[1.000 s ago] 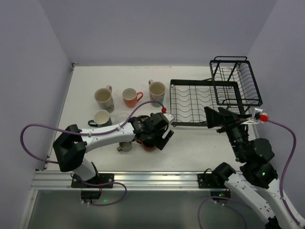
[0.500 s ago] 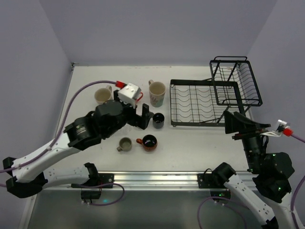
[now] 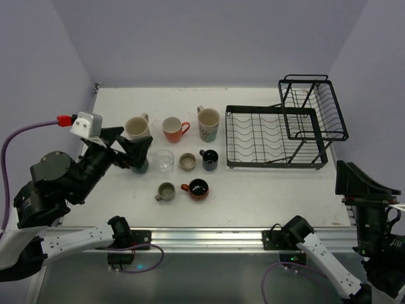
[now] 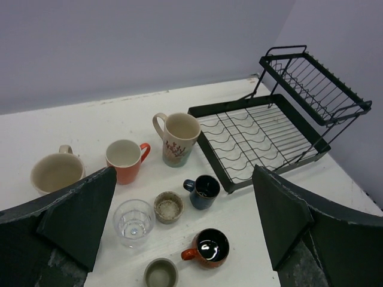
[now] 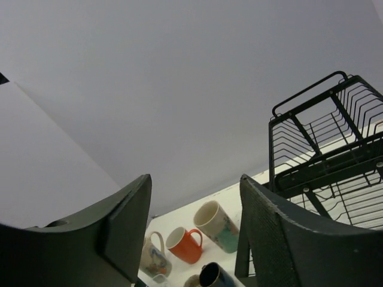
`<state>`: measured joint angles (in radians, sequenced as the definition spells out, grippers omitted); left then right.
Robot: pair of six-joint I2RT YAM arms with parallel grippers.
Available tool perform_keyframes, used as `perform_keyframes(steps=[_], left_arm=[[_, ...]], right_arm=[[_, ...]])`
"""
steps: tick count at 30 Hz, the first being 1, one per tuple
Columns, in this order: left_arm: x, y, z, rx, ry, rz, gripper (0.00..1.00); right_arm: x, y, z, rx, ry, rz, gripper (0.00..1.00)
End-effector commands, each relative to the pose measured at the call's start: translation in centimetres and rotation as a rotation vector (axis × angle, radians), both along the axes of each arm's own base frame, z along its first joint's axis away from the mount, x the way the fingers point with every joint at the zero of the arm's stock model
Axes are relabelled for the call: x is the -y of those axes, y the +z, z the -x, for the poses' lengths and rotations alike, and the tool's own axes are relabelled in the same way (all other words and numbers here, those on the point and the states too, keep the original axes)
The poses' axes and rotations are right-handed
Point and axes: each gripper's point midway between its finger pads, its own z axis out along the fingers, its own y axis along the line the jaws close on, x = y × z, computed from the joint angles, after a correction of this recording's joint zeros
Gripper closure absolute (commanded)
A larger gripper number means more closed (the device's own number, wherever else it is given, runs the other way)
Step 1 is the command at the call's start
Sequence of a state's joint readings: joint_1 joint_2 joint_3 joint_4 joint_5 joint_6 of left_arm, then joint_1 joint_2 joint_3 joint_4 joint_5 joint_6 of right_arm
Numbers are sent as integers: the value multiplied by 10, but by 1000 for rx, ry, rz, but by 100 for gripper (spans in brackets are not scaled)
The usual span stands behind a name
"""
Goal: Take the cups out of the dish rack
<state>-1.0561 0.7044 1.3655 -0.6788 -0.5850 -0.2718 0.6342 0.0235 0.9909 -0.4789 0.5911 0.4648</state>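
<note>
The black wire dish rack stands at the right with nothing in its tray or its raised basket. Several cups stand on the table left of it: a cream mug, an orange mug, a patterned mug, a clear glass, a beige cup, a dark blue cup, a grey cup and a red-orange cup. My left gripper hangs wide open over the left cups, holding nothing. My right gripper is pulled back at the near right, jaws partly apart and empty.
The left wrist view looks down on the cups and the dish rack. The right wrist view looks up past the dish rack at the back wall. Purple walls close in the table on three sides.
My left arm drew back to the left and rose; a beige cup now stands between the glass and the dark blue cup. My right arm withdrew to the near right, its jaws narrowed.
</note>
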Motion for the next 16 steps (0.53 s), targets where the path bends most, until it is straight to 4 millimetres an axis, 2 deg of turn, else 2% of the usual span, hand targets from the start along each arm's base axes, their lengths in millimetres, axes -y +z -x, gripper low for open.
perform_keyframes(steps=[1, 7, 10, 16], left_arm=[[-24, 19, 5, 50, 47, 37, 0], [-46, 46, 21, 157, 18, 157, 0], [-52, 50, 26, 185, 11, 183, 0], [-43, 39, 20, 157, 9, 134, 0]], right_arm=[[10, -3, 5, -13, -35, 3, 33], [13, 4, 7, -7, -45, 9, 32], [14, 6, 6, -8, -50, 19, 31], [8, 9, 1, -14, -43, 41, 31]])
